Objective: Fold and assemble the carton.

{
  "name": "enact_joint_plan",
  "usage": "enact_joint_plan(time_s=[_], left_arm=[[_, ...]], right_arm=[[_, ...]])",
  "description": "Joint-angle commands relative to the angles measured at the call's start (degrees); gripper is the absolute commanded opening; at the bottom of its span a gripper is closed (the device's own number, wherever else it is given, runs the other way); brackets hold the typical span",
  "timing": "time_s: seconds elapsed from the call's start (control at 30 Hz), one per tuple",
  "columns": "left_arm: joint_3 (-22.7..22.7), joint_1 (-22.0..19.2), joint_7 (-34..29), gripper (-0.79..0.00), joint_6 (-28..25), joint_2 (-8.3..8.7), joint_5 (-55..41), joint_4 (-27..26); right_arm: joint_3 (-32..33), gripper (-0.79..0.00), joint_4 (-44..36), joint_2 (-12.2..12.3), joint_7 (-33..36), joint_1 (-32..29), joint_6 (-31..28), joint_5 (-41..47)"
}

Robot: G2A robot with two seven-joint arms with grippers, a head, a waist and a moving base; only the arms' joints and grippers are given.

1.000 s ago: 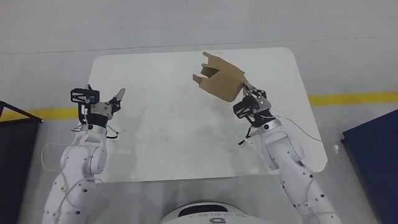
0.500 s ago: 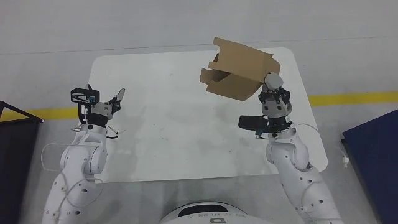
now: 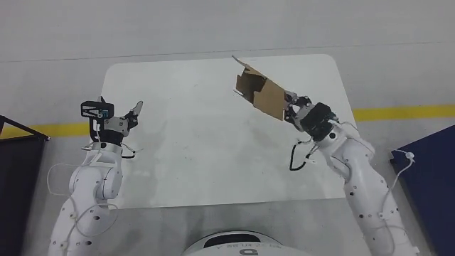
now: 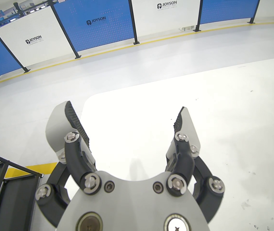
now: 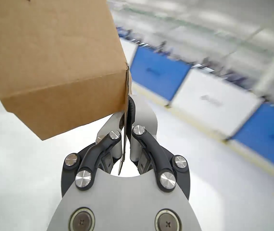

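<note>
So the right gripper (image 3: 290, 112) pinches one edge of the carton (image 3: 261, 94), box tilted, seemingly held above the table (image 3: 199, 163) just right of its middle, and the left gripper (image 3: 131, 110) sits well apart at the left edge, fingers spread.

Wide table (image 3: 192, 142) stretch between left gripper (image 3: 135, 109) and carton (image 3: 261, 94); carton just right of the table's middle.
</note>
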Motion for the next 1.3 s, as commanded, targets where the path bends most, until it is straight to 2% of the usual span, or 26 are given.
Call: enact_joint_plan(time_s=[0.0,0.03,0.97,1.07,1.13,1.27], left_arm=[[0.0,0.0,0.0,0.0,0.0,0.0,0.0,0.0],[0.0,0.0,0.0,0.0,0.0,0.0,0.0,0.0],[0.0,0.0,0.0,0.0,0.0,0.0,0.0,0.0],[0.0,0.0,0.0,0.0,0.0,0.0,0.0,0.0],[0.0,0.0,0.0,0.0,0.0,0.0,0.0,0.0],[0.0,0.0,0.0,0.0,0.0,0.0,0.0,0.0]], right_arm=[[-7.44,-0.785,1.1,1.54,10.58,2.39,-14.38,14.38],[-9.51,-0.785,1.09,2.22,13.71,3.21,-14.38,19.17],[-9.37,-0.785,1.26,2.21,13.61,3.18,-13.95,19.39],[-5.91,-0.785,4.7,2.61,13.5,4.22,-12.44,23.43],[-3.16,-0.785,7.55,3.09,14.21,5.29,-13.9,27.31],[-2.39,-0.785,10.42,4.42,19.3,7.01,-14.38,40.25]])
